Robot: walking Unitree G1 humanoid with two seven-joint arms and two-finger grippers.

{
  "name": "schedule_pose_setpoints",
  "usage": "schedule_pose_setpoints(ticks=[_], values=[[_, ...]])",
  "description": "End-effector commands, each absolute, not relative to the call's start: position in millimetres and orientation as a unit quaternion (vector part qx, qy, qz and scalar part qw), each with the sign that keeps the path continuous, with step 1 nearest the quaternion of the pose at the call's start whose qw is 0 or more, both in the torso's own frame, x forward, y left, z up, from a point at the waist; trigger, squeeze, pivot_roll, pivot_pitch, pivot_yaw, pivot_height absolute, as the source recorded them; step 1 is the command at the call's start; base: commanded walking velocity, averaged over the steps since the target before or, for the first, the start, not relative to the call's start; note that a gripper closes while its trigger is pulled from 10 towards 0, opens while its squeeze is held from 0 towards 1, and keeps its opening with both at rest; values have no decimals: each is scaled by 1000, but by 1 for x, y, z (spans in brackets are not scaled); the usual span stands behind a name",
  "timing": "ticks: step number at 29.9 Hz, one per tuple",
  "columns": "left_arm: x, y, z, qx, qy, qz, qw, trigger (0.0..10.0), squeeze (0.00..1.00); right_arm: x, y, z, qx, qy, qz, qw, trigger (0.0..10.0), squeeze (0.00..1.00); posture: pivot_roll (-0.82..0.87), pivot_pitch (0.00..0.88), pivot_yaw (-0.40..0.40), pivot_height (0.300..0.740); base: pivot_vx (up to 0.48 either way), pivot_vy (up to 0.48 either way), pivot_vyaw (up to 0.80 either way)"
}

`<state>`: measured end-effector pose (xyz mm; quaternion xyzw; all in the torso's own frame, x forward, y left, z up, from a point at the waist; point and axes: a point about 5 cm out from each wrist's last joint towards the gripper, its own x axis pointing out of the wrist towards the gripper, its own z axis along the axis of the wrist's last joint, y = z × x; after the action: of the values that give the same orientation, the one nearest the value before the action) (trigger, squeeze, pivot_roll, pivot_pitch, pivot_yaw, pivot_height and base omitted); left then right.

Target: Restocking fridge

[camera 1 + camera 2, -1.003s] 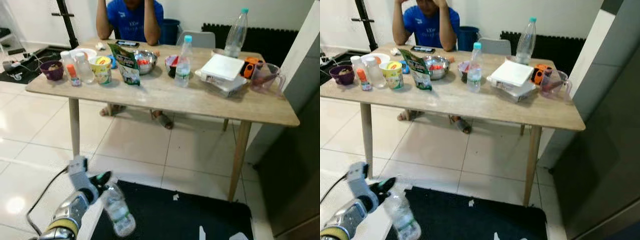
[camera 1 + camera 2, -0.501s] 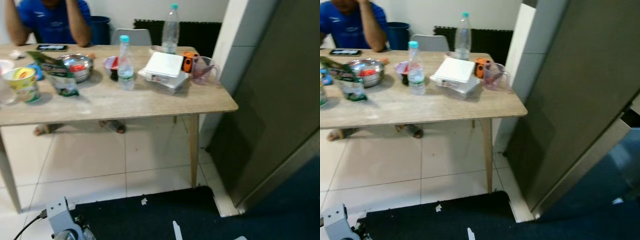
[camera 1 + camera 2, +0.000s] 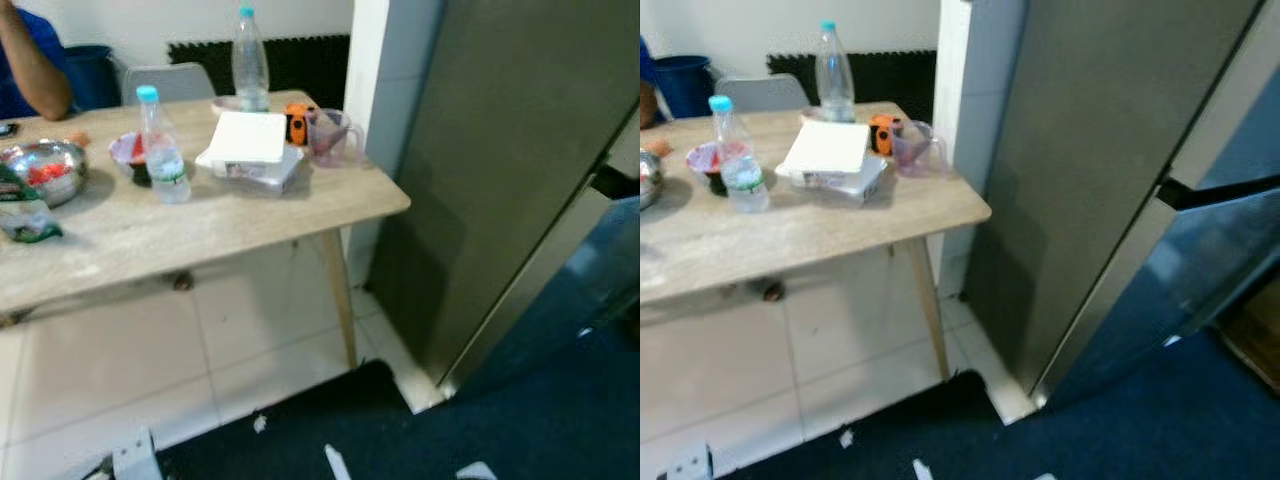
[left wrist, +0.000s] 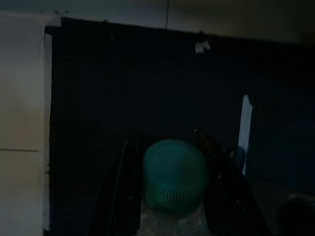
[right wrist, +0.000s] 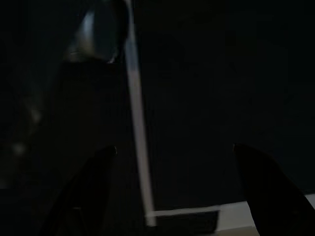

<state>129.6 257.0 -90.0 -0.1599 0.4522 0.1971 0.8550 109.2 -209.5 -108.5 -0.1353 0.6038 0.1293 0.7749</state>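
Beside grey fridge (image 3: pixel 500 170): wooden table (image 3: pixel 200 235) (cluttered), dark mat (image 3: pixel 480 430); left end effector (image 4: pixel 172 187) gripping bottle (image 4: pixel 173 174).

My head pair looks forward and down from standing height, both eyes sharing the wooden table (image 3: pixel 215 215), its white box (image 3: pixel 827 152) and the grey fridge door (image 3: pixel 1110 150). My left wrist camera points down along its fingers (image 4: pixel 123 189) at the dark mat (image 4: pixel 147 78), close to a green bottle cap (image 4: pixel 174 174). My right wrist camera sits in deep shade, its fingers (image 5: pixel 263 184) apart.
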Motion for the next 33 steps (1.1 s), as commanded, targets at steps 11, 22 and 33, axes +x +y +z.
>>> schedule_pose_setpoints(ticks=[11,22,33], values=[[147,229,-91,-187,449,136,863,10000,0,112,-212,-107,-139,596,118,782,10000,0,-35,0,-39,740,0,0,-800],[142,223,-94,-199,458,124,857,10000,0,114,-213,-107,-141,590,115,786,10000,0,-32,0,-41,740,0,-134,0],[142,232,-92,-168,460,136,861,10000,0,113,-213,-107,-143,589,114,787,10000,0,-33,0,-41,740,0,-429,0]])
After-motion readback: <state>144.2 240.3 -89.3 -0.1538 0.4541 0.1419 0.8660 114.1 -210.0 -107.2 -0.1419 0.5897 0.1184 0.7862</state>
